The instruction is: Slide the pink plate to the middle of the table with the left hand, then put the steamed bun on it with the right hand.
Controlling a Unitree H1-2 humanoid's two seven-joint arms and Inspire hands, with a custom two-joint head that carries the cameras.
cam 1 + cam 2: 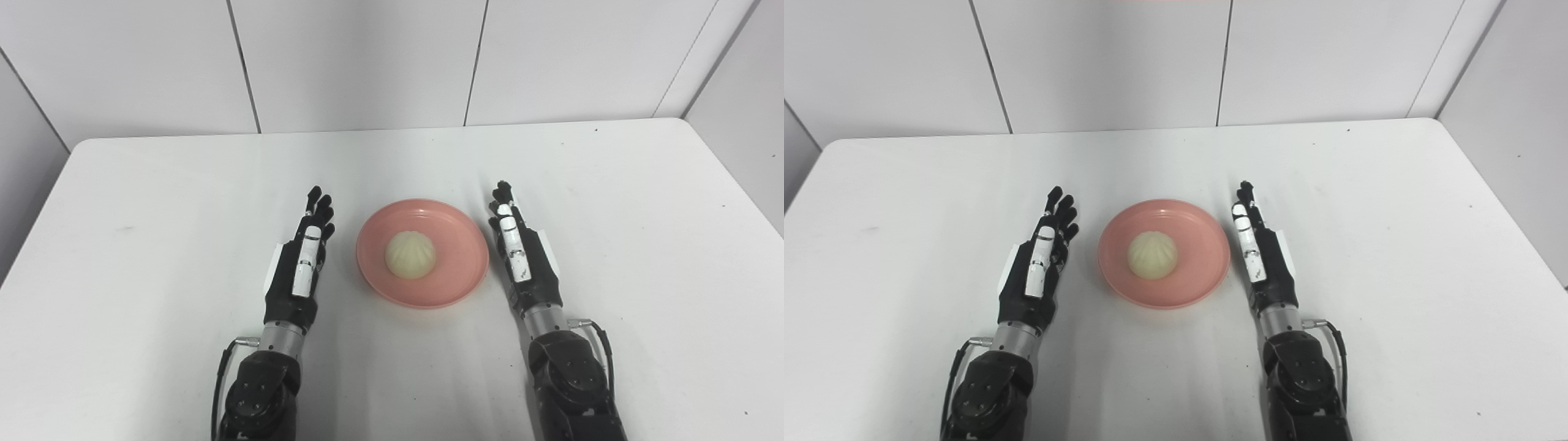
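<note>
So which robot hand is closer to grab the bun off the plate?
Right robot hand, probably: it sits nearly against the pink plate holding the steamed bun; the left robot hand leaves a wider gap.

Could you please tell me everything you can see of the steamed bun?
The steamed bun is a round, pale cream dome with faint pleats running up to its top, and it looks soft and matte. It sits upright and whole near the middle of the pink plate, touching only the plate. The plate lies around the middle of the white table. Neither robot hand touches it: the left robot hand and right robot hand flank the plate, open.
</note>
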